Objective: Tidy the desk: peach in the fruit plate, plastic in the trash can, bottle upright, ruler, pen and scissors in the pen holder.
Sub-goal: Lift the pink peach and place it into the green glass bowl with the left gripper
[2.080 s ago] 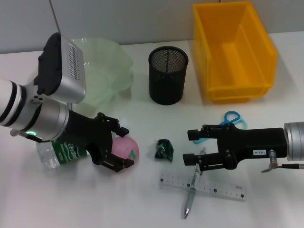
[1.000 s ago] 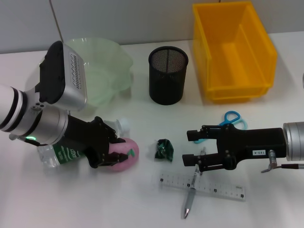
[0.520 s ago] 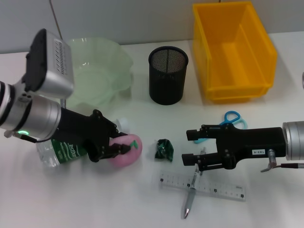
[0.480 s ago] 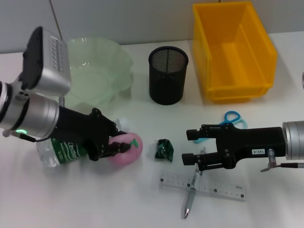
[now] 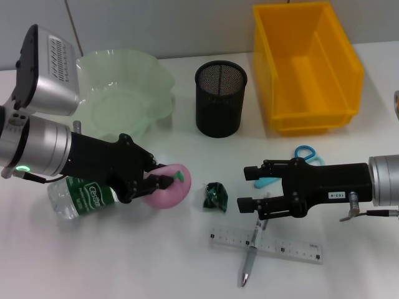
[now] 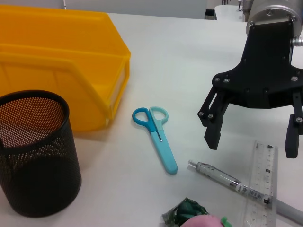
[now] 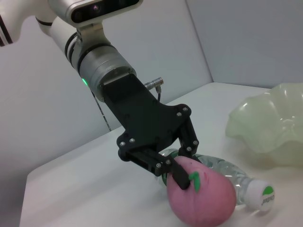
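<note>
My left gripper (image 5: 163, 185) is shut on the pink peach (image 5: 168, 194), also seen in the right wrist view with the gripper (image 7: 177, 172) clamped on the peach (image 7: 203, 198). Behind it the bottle (image 5: 78, 198) lies on its side. The pale green fruit plate (image 5: 124, 99) sits further back. My right gripper (image 5: 244, 187) hangs open over the pen (image 5: 251, 255), which lies across the clear ruler (image 5: 280, 246). Blue scissors (image 6: 158, 137) lie beside it. The green plastic wrapper (image 5: 216, 195) rests between the grippers. The black mesh pen holder (image 5: 221, 99) and yellow trash can (image 5: 312, 118) stand at the back.
The bottle's white cap (image 7: 262, 196) points toward the peach. In the left wrist view the pen holder (image 6: 35, 156) stands close to the yellow bin's wall (image 6: 61, 94). White tabletop stretches along the front edge.
My left gripper closed on the peach and lifted it slightly. The right gripper shifted a little above the pen, still open.
</note>
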Robot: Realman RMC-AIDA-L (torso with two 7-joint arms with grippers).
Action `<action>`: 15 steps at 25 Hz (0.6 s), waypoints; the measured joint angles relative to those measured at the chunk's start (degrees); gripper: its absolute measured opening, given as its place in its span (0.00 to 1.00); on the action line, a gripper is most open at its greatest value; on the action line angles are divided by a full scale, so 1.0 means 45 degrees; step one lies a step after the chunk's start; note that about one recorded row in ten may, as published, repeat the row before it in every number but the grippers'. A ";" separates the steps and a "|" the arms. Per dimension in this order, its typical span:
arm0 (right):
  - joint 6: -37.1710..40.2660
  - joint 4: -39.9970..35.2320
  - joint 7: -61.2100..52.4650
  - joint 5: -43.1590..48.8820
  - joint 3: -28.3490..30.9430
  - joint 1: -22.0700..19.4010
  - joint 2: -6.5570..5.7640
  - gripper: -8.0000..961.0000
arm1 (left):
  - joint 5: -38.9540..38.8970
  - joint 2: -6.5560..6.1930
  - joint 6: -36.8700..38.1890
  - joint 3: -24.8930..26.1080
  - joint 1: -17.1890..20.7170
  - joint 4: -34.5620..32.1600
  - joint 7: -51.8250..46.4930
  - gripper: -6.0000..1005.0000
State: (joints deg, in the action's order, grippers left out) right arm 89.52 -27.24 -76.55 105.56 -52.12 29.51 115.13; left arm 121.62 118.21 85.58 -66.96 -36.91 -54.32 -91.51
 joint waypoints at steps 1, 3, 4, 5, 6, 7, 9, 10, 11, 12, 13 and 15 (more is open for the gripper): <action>-0.0012 0.0000 0.0000 0.0004 0.0000 0.0005 0.0000 0.82 | 0.0000 0.0001 0.0001 0.0007 0.0000 0.0000 0.0002 0.18; -0.0027 0.0000 0.0000 0.0036 0.0000 0.0017 0.0000 0.82 | 0.0000 0.0000 0.0000 0.0047 0.0001 0.0000 0.0003 0.16; -0.0034 0.0000 -0.0010 0.0056 0.0000 0.0027 0.0000 0.82 | 0.0000 0.0000 0.0000 0.0081 0.0001 0.0000 0.0003 0.15; -0.0038 0.0000 -0.0029 0.0080 0.0000 0.0035 0.0000 0.82 | 0.0000 0.0003 0.0000 0.0117 0.0000 0.0000 0.0003 0.14; -0.0044 0.0000 -0.0056 0.0094 -0.0001 0.0045 0.0003 0.82 | 0.0000 0.0009 0.0003 0.0149 -0.0001 0.0000 0.0004 0.14; -0.0047 0.0000 -0.0082 0.0100 -0.0007 0.0056 0.0008 0.82 | 0.0001 0.0010 0.0004 0.0165 -0.0004 0.0000 0.0003 0.13; -0.0049 -0.0001 -0.0097 0.0104 -0.0017 0.0063 0.0010 0.82 | 0.0000 0.0019 -0.0005 0.0169 -0.0010 0.0000 0.0004 0.11; -0.0051 -0.0001 -0.0098 0.0106 -0.0020 0.0064 0.0013 0.82 | -0.0003 0.0024 -0.0015 0.0178 -0.0011 0.0000 0.0004 0.10; -0.0050 -0.0001 -0.0102 0.0107 -0.0020 0.0064 0.0018 0.82 | -0.0019 0.0035 -0.0030 0.0228 -0.0013 0.0000 0.0004 0.10; -0.0051 -0.0001 -0.0106 0.0109 -0.0021 0.0064 0.0022 0.82 | -0.0087 0.0046 -0.0048 0.0310 -0.0013 0.0000 0.0004 0.09; -0.0050 -0.0001 -0.0110 0.0110 -0.0020 0.0064 0.0028 0.82 | -0.0173 0.0053 -0.0062 0.0394 -0.0008 0.0001 0.0004 0.08; -0.0051 -0.0001 -0.0116 0.0114 -0.0020 0.0064 0.0047 0.82 | -0.0464 0.0053 -0.0077 0.0688 0.0015 0.0009 0.0003 0.07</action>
State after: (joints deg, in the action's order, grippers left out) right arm 89.29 -27.25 -77.07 106.07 -52.21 29.80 115.34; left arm 119.53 118.45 85.24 -63.87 -36.84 -54.28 -91.50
